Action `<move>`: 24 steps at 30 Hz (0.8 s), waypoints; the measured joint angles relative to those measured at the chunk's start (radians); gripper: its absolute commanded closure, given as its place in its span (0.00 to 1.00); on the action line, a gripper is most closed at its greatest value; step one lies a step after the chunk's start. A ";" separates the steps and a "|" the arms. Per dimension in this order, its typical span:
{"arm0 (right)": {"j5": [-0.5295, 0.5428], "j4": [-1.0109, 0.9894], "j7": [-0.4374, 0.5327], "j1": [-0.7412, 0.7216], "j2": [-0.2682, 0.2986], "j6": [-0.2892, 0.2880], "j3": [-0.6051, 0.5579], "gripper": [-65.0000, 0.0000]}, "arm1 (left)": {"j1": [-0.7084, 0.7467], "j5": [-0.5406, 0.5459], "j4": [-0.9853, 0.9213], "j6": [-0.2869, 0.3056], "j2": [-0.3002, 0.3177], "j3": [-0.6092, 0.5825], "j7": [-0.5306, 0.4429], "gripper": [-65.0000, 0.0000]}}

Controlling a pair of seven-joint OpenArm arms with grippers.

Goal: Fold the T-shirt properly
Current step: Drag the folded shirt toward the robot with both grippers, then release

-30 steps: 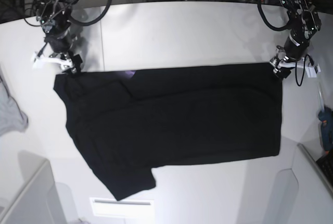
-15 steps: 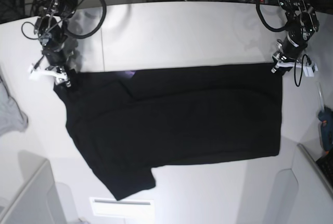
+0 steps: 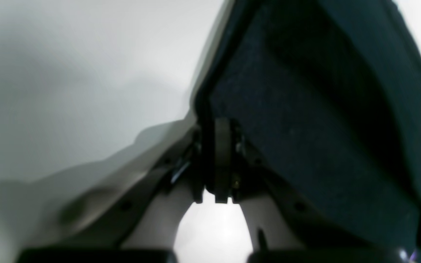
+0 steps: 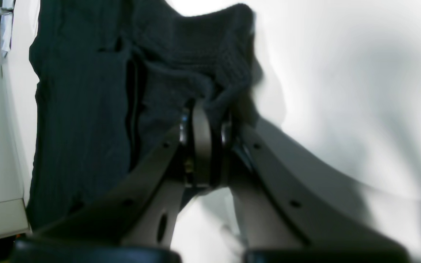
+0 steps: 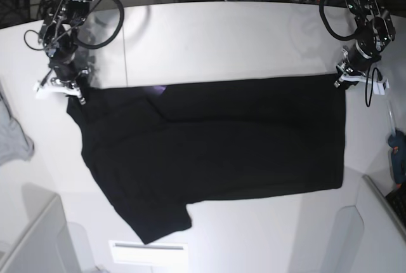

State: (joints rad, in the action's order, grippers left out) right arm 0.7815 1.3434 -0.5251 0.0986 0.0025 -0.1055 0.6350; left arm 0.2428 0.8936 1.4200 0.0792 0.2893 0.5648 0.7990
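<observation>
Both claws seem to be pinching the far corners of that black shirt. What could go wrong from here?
The right gripper pinches only a small bunched bit of the T-shirt, so it might slip free when lifted. The left gripper holds just the edge at its corner, so uneven pulling could skew the fold. One sleeve sticks out toward the near edge and may drag or crumple.

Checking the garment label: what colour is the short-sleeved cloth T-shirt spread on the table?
The short-sleeved cloth T-shirt is plain black; the base view shows it best.
</observation>
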 measured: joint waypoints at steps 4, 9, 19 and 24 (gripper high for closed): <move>-0.019 0.080 -0.018 0.054 -0.002 0.016 0.002 1.00 | 0.012 -0.011 0.030 0.027 -0.002 0.005 0.024 1.00; -0.023 0.216 -0.106 0.120 -0.003 0.064 0.009 1.00 | 0.083 -0.030 0.134 0.026 -0.006 0.002 0.046 1.00; -0.020 0.369 -0.134 0.301 -0.006 0.071 0.011 1.00 | 0.240 -0.031 0.269 0.026 -0.002 0.002 0.045 1.00; -0.016 0.432 -0.133 0.363 -0.043 0.070 0.013 1.00 | 0.287 -0.027 0.279 0.027 -0.003 0.002 0.041 1.00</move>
State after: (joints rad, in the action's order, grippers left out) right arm 0.7658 1.7752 -0.6582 0.4614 -0.0402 -0.0353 0.6479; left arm 0.5297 0.8665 1.6993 0.1059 0.2863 0.5667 0.8402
